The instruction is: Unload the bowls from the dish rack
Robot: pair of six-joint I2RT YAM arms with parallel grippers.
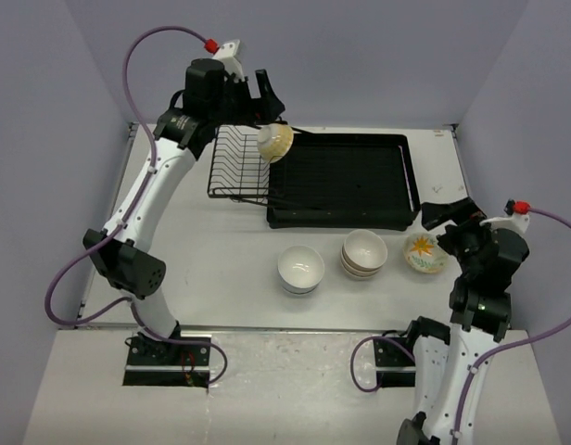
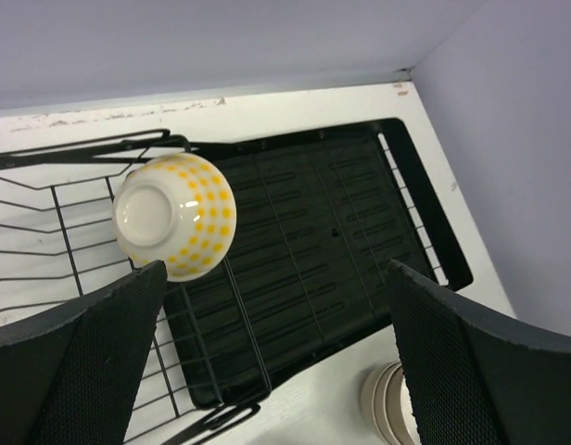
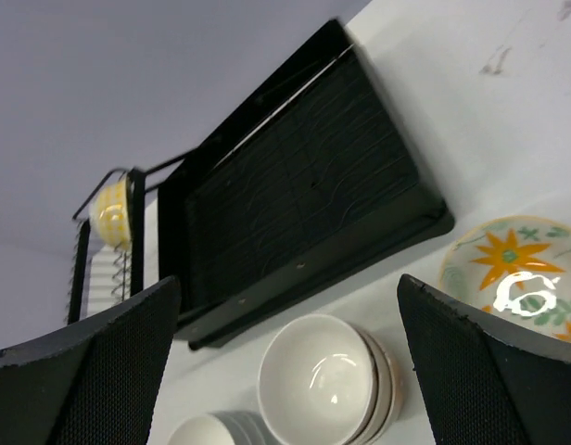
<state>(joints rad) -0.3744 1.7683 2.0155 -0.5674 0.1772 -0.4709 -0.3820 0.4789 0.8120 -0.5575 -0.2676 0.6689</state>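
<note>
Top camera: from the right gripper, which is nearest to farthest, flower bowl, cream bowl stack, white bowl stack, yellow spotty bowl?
1. Flower bowl, beside the right gripper.
2. Cream bowl stack, further left.
3. White bowl stack, left again.
4. Yellow spotty bowl, in the dish rack.

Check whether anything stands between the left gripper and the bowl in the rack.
Nothing visible does. The open left gripper hangs above the yellow-dotted bowl, tipped in the dish rack; wires run beside it, none over it.
</note>
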